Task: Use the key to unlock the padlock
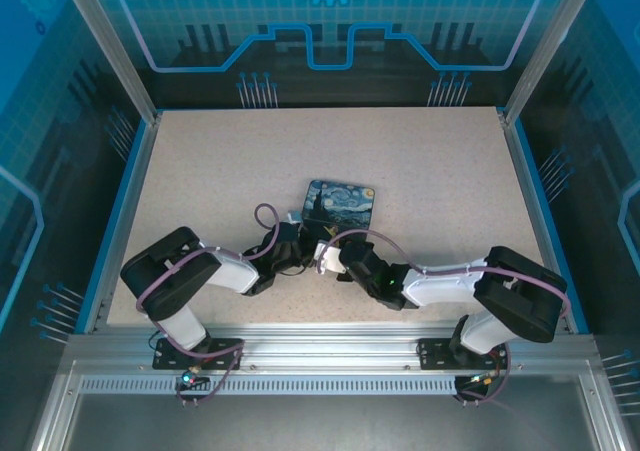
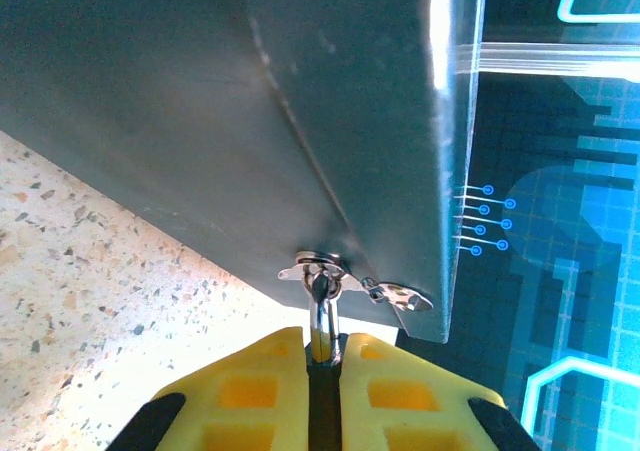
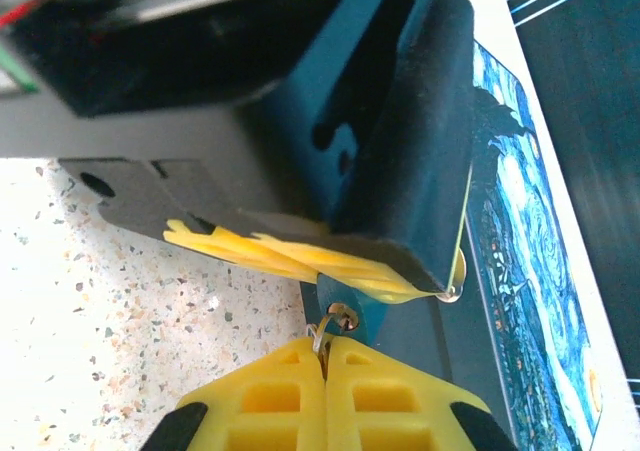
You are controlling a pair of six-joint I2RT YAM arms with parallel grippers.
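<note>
Speckled table, seen from above, is carrying both arms' reach. The painted tin, blue-and-yellow swirls, is lying near the table's middle with its lid uppermost and shut, so its contents are hidden. The left gripper and right gripper are facing each other tip to tip at the tin's near edge. In the left wrist view the yellow fingers are pressing together on the padlock, whose thin shackle is passing through a small metal hasp on the tin's grey side wall. In the right wrist view the fingers are clamping the key. Only a thin silvery sliver is showing, lying just beside the padlock; whether it is inserted cannot be told.
</note>
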